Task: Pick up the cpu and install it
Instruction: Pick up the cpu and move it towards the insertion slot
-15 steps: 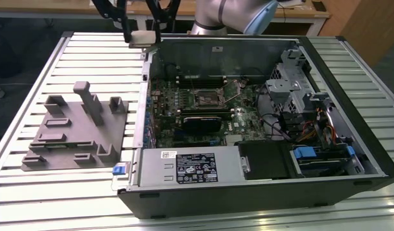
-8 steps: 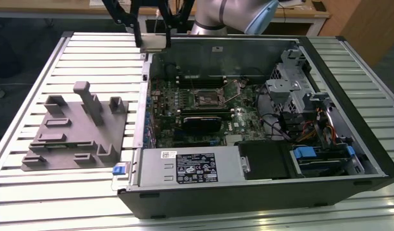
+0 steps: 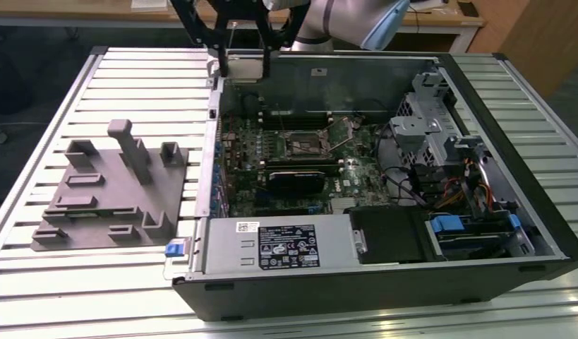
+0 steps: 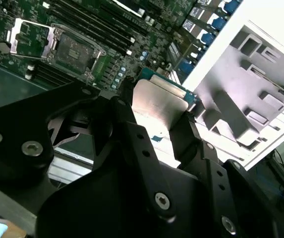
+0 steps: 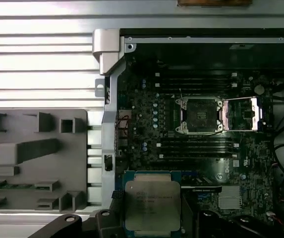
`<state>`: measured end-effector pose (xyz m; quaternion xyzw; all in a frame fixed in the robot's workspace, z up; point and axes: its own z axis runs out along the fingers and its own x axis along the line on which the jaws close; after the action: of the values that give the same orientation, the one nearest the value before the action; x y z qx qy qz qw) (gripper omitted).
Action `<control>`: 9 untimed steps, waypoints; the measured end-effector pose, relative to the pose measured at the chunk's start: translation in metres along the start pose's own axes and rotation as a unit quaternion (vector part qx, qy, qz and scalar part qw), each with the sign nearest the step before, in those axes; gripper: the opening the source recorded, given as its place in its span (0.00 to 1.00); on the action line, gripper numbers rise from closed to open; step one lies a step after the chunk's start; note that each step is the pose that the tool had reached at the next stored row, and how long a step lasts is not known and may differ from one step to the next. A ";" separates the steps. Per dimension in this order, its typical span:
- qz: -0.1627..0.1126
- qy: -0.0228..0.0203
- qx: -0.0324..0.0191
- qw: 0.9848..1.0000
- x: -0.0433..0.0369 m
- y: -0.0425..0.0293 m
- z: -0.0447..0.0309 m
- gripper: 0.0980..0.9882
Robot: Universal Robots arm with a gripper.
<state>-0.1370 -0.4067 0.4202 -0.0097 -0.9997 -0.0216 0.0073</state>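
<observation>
In the exterior view the black two-fingered tool (image 3: 241, 51) hangs over the far corner of the open black computer case (image 3: 364, 293). It is closed on the small square cpu with the pale silver metal top (image 3: 244, 68). The chip is raised clear of everything and well apart from the square metal-framed socket (image 3: 303, 145) on the green board. The grey moulded plastic tray (image 3: 110, 191) lies on the slatted aluminium desk (image 3: 138, 78), just beside the case.

In the second wrist view the fingers (image 4: 127, 124) press the cpu (image 4: 154, 99) by two opposite edges, probably so that its underside stays untouched.

In the first wrist view the cpu (image 5: 151, 203) sits level with its metal top up. The socket (image 5: 198, 115) has its retaining frame swung open, which leaves its seat bare to receive the chip.
</observation>
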 end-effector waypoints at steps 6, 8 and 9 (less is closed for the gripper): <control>0.000 0.001 0.000 1.000 -0.0157 -0.0001 0.0086 0.50; 0.000 0.001 0.000 1.000 -0.0210 -0.0001 0.0115 0.50; 0.000 0.001 0.000 1.000 -0.0236 -0.0001 0.0130 0.50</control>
<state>-0.1136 -0.4067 0.4069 -0.0097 -0.9997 -0.0217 0.0085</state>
